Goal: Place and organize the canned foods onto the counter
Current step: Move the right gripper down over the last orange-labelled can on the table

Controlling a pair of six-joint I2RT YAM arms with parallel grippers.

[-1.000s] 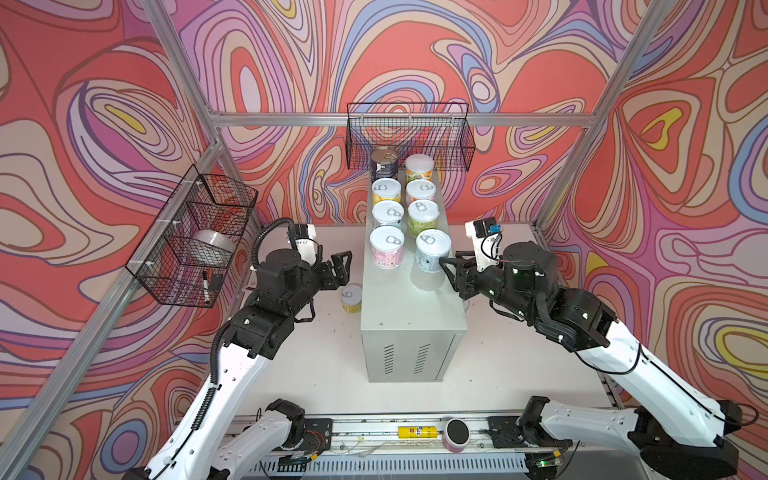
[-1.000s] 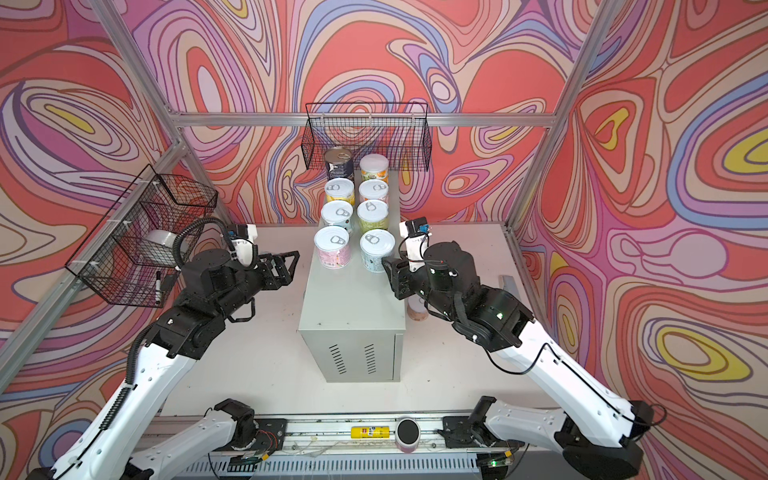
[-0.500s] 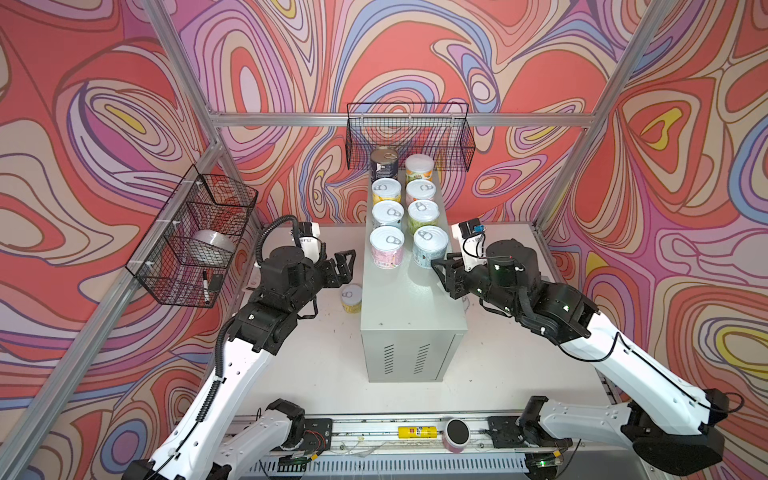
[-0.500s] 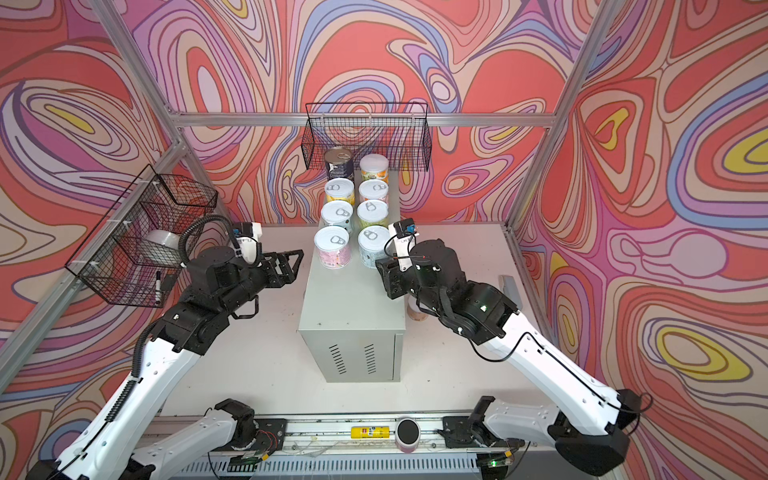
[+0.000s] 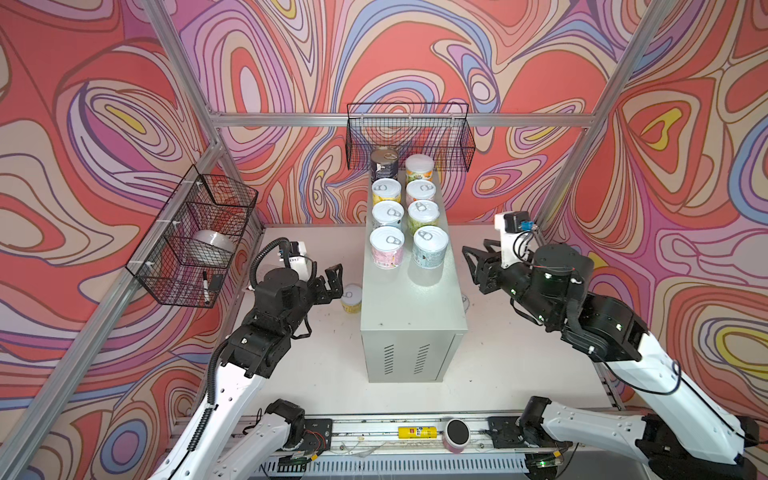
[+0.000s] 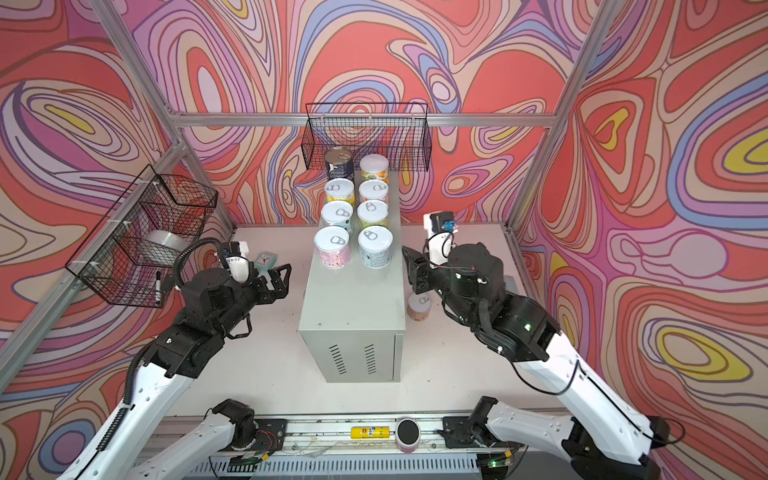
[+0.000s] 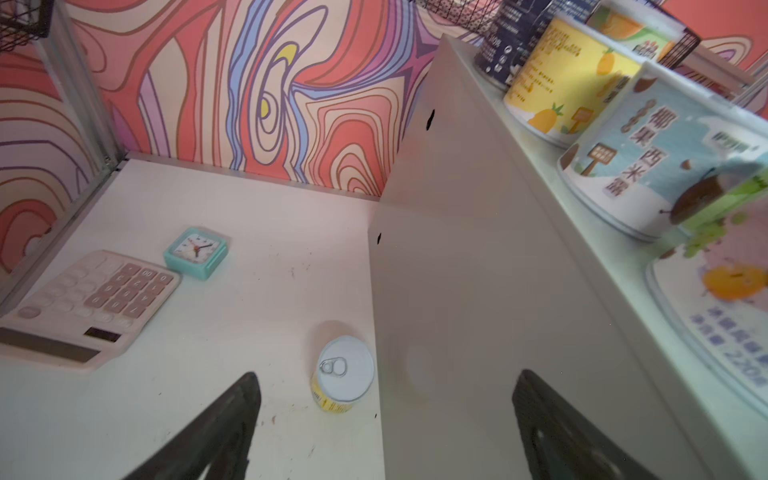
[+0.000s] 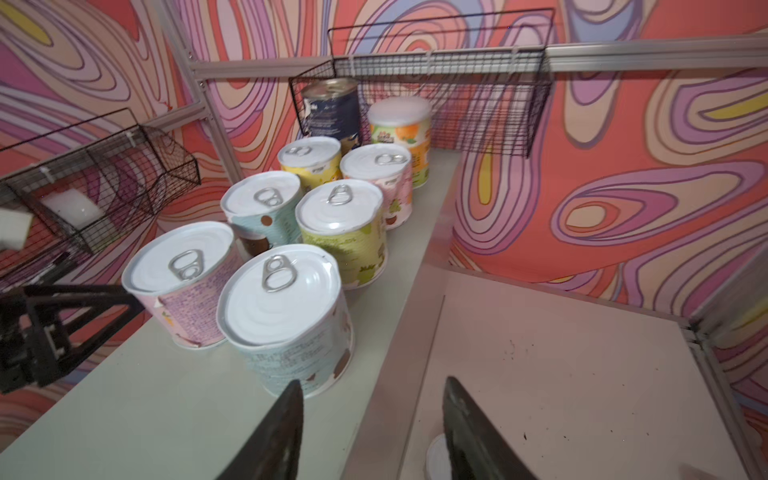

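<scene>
On the glossy flat top of the grey metal cabinet (image 5: 409, 299), eight canned foods (image 5: 423, 216) stand upright in two columns running far to near. A taller dark-blue tin (image 5: 384, 164) with a silver lid sits far left. The far-right orange can is also taller, with a plain lid; the rest are short cylinders with white pull-tab lids and pastel labels, and the pink can (image 5: 387, 249) and pale-blue can (image 5: 430, 249) are nearest. Two more tins stand down on the white worktop (image 5: 316, 374): a yellow can (image 5: 352, 297) just beside the cabinet's left wall, and a peach can (image 6: 419, 306) by its right wall.

The left end effector (image 5: 334, 282) hovers near the yellow can, jaws spread wide and empty. The right end effector (image 5: 471, 268) hangs off the cabinet's right edge near the pale-blue can, jaws partly apart, gripping nothing.

A black wire basket (image 5: 409, 137) hangs on the far wall just behind the far tins; another wire basket (image 5: 166, 266) on the left wall holds a white roll (image 5: 212, 245). A pink calculator (image 7: 87, 303) and a teal square clock (image 7: 196, 251) lie far left. A yellow tube (image 5: 417, 432) and a pink cylinder (image 5: 456, 434) rest on the near rail.
</scene>
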